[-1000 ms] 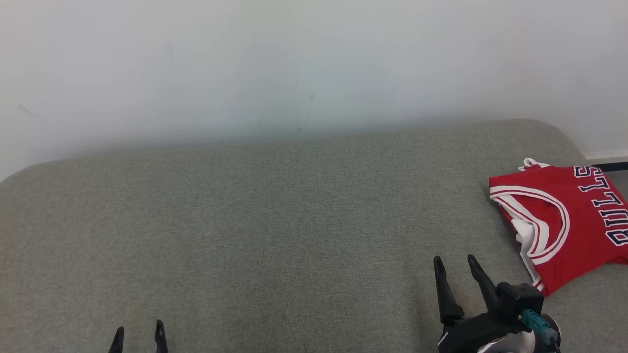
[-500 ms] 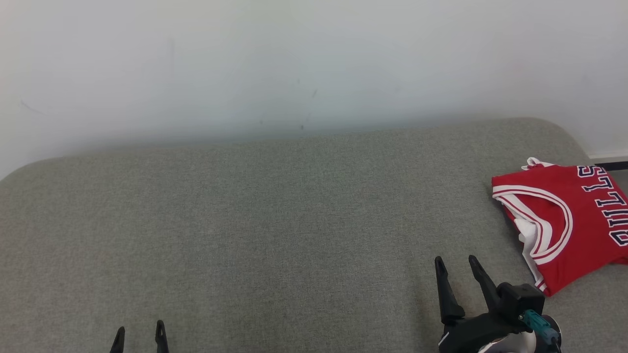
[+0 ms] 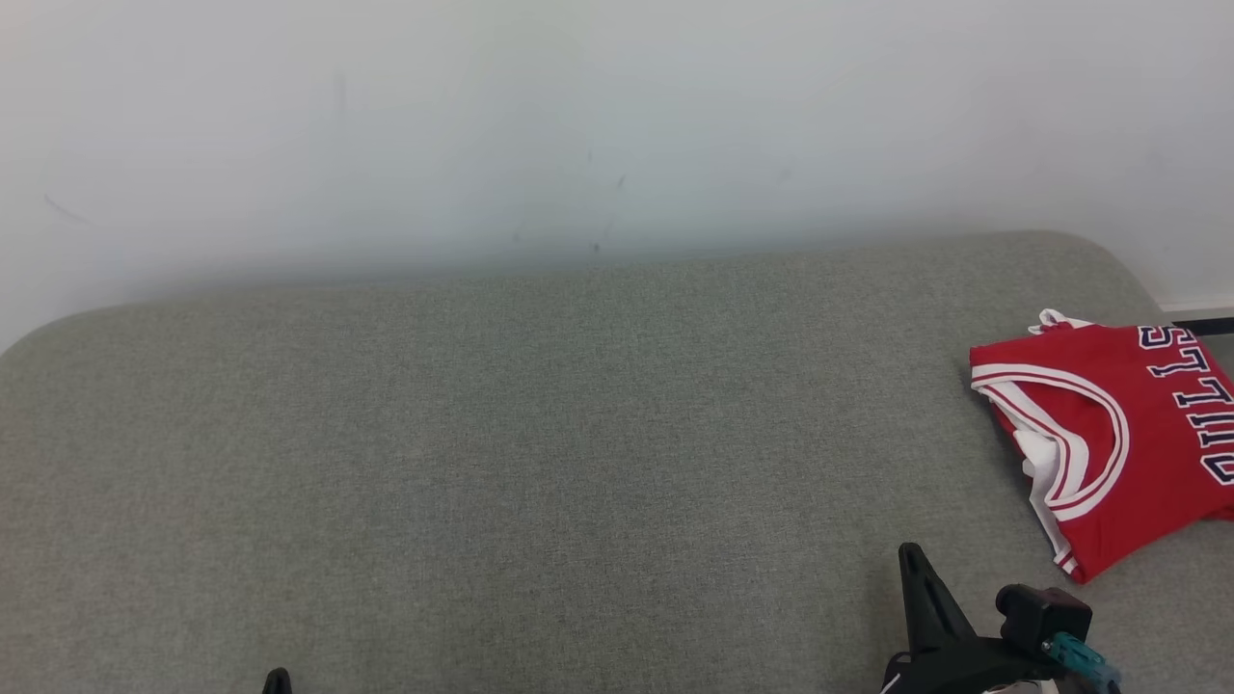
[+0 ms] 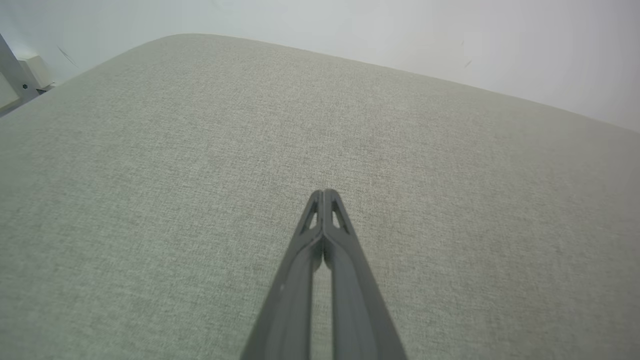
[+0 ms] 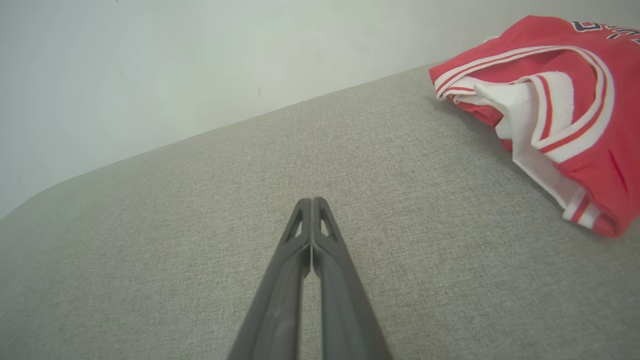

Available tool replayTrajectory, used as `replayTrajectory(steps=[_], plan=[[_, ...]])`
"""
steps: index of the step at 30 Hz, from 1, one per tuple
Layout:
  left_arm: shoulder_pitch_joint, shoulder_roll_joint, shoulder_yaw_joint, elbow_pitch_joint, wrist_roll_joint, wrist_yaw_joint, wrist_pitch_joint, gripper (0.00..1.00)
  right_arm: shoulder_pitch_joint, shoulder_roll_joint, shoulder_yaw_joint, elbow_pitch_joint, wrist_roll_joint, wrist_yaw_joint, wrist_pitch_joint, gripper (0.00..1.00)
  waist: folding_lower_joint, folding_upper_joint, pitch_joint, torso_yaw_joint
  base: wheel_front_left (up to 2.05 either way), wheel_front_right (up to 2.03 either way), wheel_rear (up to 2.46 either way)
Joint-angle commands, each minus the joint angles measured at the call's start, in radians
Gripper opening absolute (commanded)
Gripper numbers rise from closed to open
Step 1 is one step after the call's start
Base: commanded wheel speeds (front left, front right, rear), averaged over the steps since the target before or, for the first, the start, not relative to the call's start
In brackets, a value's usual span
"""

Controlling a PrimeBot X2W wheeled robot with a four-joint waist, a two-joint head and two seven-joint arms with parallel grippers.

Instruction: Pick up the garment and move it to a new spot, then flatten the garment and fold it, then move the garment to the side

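I count one garment and my two claws. The garment (image 3: 1128, 453) is a red jersey with white and dark trim and dark letters. It lies folded near the far right corner of the bench (image 3: 530, 434), and its right part runs out of the head view.

My left claw (image 4: 324, 192) is pressed shut, fingers together to the tip, with nothing between them. It sits low at my left over bare fabric. My right claw (image 5: 311, 201) is closed the same way and also empty. It hangs just short of the jersey's near corner, not touching it.

The bench is padded, covered in grey-green woven cloth, smooth and flat, with rounded far corners. Behind it stands a plain pale wall (image 3: 578, 125) with a few faint scuffs.

From the jersey leftward the cloth lies bare across the middle and left, right up to the far edge along the wall.
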Motion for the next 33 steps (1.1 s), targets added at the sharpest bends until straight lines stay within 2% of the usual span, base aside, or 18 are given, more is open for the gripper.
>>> replayTrajectory(steps=[1,15,33], plan=[[-0.025,0.004,0.004,-0.019,-0.04,-0.007,0.007,0.0,-0.02,0.0,-0.005,-0.025,0.042,0.0,0.007,0.0,0.0,0.0,0.0,0.0,0.0,0.0,0.0],[-0.043,0.005,-0.003,-0.055,-0.295,-0.02,0.06,0.0,-0.005,0.0,-0.016,-0.084,0.291,0.0,0.062,0.0,0.0,0.0,0.004,0.006,0.0,0.0,0.0],[-0.072,0.006,0.001,-0.083,-0.564,-0.034,0.128,0.0,0.004,0.001,-0.037,-0.138,0.555,-0.001,0.131,0.0,0.0,0.0,0.009,0.013,0.0,0.0,0.0]])
